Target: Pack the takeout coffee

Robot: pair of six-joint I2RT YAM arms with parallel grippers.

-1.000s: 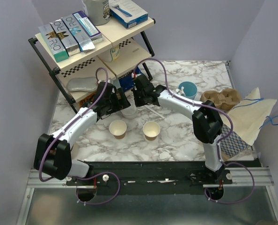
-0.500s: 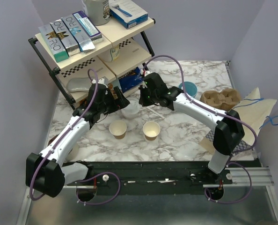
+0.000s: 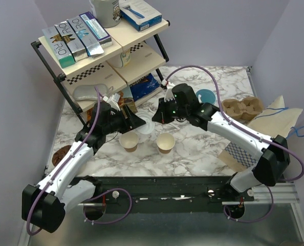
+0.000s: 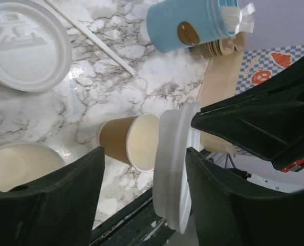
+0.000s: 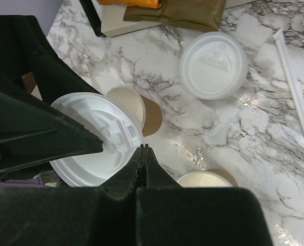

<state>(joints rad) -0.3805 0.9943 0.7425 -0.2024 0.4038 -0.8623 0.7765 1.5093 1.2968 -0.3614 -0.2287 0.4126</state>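
The left hand is spread wide. Its fingers stand on either side of the white plastic lid of the takeout coffee, one of them just beside the lid's face; contact cannot be confirmed. The lid is clear of the counter, between the two hands, and appears edge-on in the left wrist view. The right hand has its fingers pressed together on the lid's rim, pinching it. Below the lid, two tan paper cups stand upright and open-topped: the left cup and the right cup. Which cup belongs to the lid cannot be determined. Compared with half a second earlier, both hands are nearer the cups and the arm bases, the left arm is more folded, and the right elbow is farther right. The cups are in the same places. The held lid is thin moulded plastic, round, with a raised rim and an embossed top. A second lid of the same kind lies flat on the glossy, marble-patterned counter, near a thin white straw. The cups are kraft paper, tapered, pale inside. Farther right are a light-blue cup and a brown moulded-pulp carrier.
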